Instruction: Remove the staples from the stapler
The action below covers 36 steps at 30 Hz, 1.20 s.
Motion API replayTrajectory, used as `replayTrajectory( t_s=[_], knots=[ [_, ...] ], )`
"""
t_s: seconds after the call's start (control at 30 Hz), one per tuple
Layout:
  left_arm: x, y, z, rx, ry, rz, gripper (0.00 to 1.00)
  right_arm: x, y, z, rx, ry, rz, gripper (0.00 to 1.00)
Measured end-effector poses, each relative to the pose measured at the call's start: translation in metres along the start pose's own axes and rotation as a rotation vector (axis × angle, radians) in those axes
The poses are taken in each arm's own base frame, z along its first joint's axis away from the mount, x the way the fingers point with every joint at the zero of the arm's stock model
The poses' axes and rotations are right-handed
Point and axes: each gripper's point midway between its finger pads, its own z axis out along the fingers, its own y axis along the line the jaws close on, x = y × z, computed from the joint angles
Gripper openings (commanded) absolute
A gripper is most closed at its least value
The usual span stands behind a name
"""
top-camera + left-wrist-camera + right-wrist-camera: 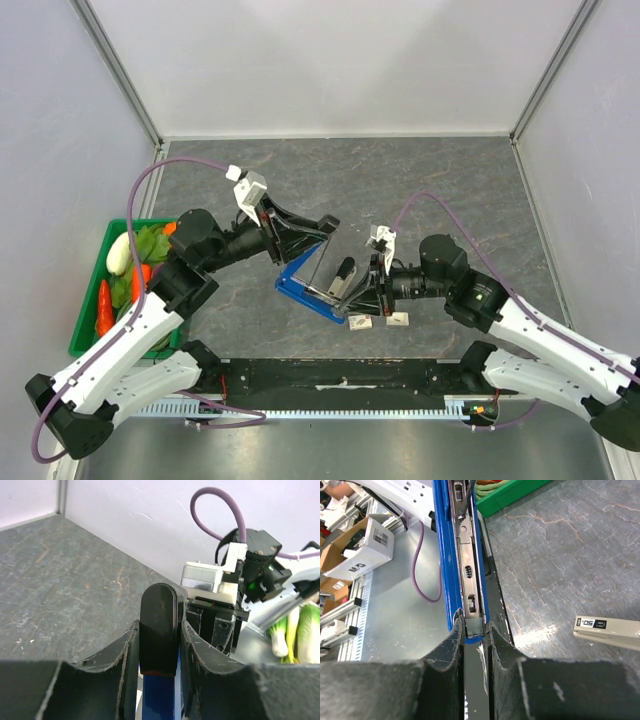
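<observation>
The grey marbled table (420, 190) is shown from above, with both arms reaching inward over it. A green bin (84, 318) of vegetables is seen well out to the far side of the left gripper (318, 232), beside that arm's elbow.

The stapler (303, 287) is held off the table between the two grippers, swung open, with its blue body angled down from the left gripper toward the right gripper (358, 296).

In the left wrist view, the left gripper (159, 645) is seen closed to the width of the stapler's rounded black end (159, 625). That end is clamped upright between the two fingers (122, 655), and the blue part (159, 695) runs down between them toward the camera.

In the right wrist view, the right gripper (474, 630) is seen almost fully closed. The near end of the blue body, with its metal staple channel (467, 565), is pinched between the fingers, and the channel runs straight away from the fingertips. Whether staples lie in the channel cannot be told.

Two small staple boxes (361, 322) (398, 319) lie on the table just below the right gripper. One pale stapler (607, 628) is seen beside the right fingers.
</observation>
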Motion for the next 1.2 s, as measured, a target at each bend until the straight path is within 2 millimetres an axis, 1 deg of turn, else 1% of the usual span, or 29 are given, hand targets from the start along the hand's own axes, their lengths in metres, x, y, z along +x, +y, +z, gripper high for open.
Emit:
replayTrajectory(
  t_s=[0.17,0.33,0.47,0.57,0.67,0.77,0.9,0.97,1.07,1.17,1.2],
  knots=[
    [-0.007,0.019,0.000,-0.093,-0.082,-0.017,0.02,-0.003,-0.005,0.016,-0.018,-0.019,0.052,0.00],
    [-0.022,0.046,-0.004,-0.233,-0.199,-0.042,0.02,0.003,-0.008,0.038,-0.042,-0.002,0.107,0.00],
    [-0.030,0.066,-0.007,-0.331,-0.262,-0.058,0.02,0.002,-0.012,0.053,-0.054,-0.011,0.137,0.00],
    [-0.033,0.083,-0.007,-0.411,-0.296,-0.066,0.02,0.001,-0.020,0.064,-0.044,-0.023,0.163,0.00],
    [-0.028,0.104,-0.008,-0.495,-0.306,-0.076,0.02,0.004,-0.030,0.076,-0.029,-0.027,0.198,0.00],
    [-0.017,0.126,-0.013,-0.588,-0.309,-0.084,0.02,0.009,-0.039,0.087,-0.013,-0.021,0.239,0.00],
    [-0.001,0.155,-0.027,-0.728,-0.313,-0.081,0.02,0.017,-0.053,0.105,0.021,-0.004,0.295,0.00],
    [0.004,0.164,-0.034,-0.782,-0.314,-0.072,0.02,0.020,-0.065,0.115,0.050,0.004,0.329,0.00],
    [0.009,0.177,-0.045,-0.860,-0.314,-0.051,0.02,0.026,-0.076,0.130,0.061,0.021,0.375,0.00],
    [0.015,0.184,-0.052,-0.905,-0.310,-0.040,0.02,0.033,-0.086,0.142,0.073,0.037,0.411,0.00],
    [0.019,0.187,-0.054,-0.920,-0.300,-0.038,0.02,0.032,-0.089,0.146,0.078,0.030,0.419,0.00]
  ],
)
